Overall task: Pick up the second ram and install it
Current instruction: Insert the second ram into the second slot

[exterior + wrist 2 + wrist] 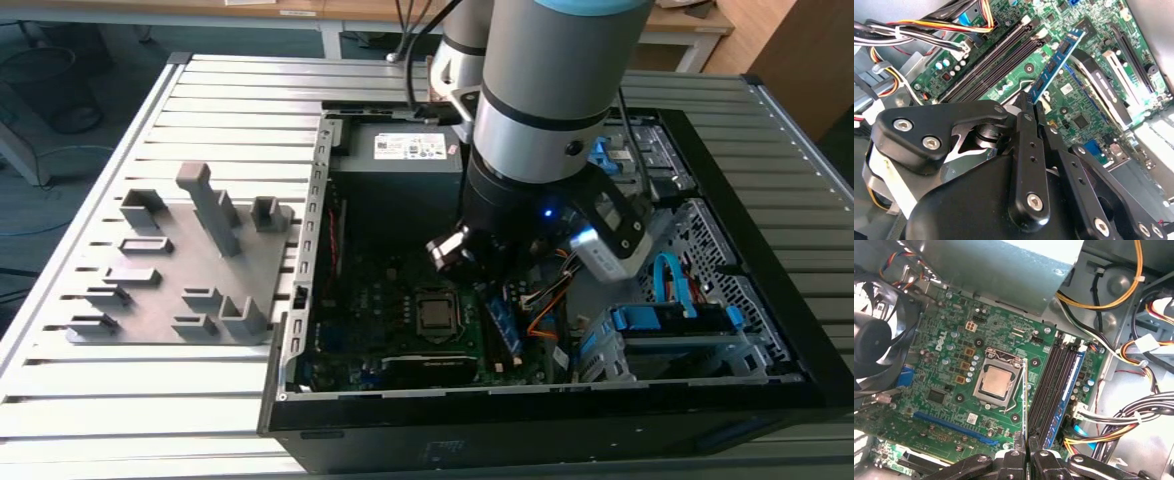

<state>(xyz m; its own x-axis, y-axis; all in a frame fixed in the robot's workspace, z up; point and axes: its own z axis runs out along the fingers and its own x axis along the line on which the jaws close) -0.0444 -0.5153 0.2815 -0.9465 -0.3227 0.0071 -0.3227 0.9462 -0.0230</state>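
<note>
My gripper (1027, 100) is shut on the second ram (1055, 65), a slim blue-green board with dark chips that sticks out beyond the fingertips. In the first wrist view the second ram (1026, 400) shows edge-on as a thin line rising from the gripper (1027, 444). It hangs over the motherboard between the CPU socket (996, 380) and the memory slots (1051, 385), above the board and not in a slot. The slot furthest from the socket holds a blue strip (1070, 385). In the exterior view the gripper (451, 260) is down inside the open computer case (561, 405).
A black fan (874, 340) sits beside the socket. Bundled cables (1134, 415) crowd the far side of the slots. Grey fixture blocks (187, 260) stand on the slatted table at the exterior view's left. A bright blue cable (667, 280) and drive cage (674, 335) fill the case's right.
</note>
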